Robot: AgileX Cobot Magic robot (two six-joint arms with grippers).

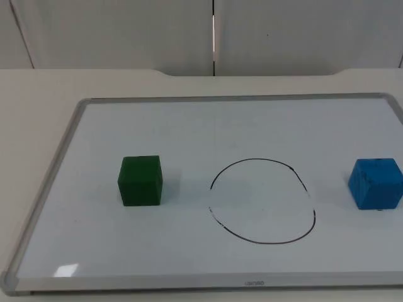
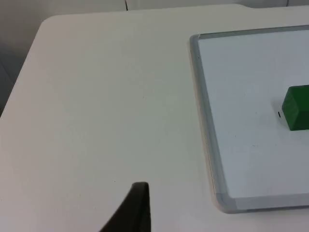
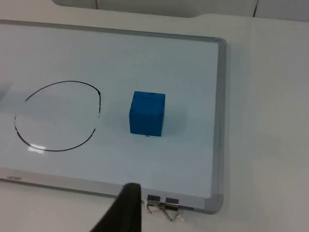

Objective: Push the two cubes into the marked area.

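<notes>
The near frame rail of the whiteboard runs closest to the top camera, with the board lying flat on the white table. On the board a hand-drawn black oval marks the target area, a little right of centre. The green cube sits to its left and the blue cube to its right — both outside the line, neither touching it, the blue one close to the board's right edge.

In the left wrist view, one black fingertip of the left gripper stands over bare table, off the board's left side; whether its fingers are spread or pressed together cannot be told. The board's corner lies just beside it, and the green cube rests well apart on the white surface.

In the right wrist view, the right gripper hovers at the board's near edge — again its grip cannot be told. A metal binder clip grips the frame next to it. The blue cube stands just beside the oval, outside it.
</notes>
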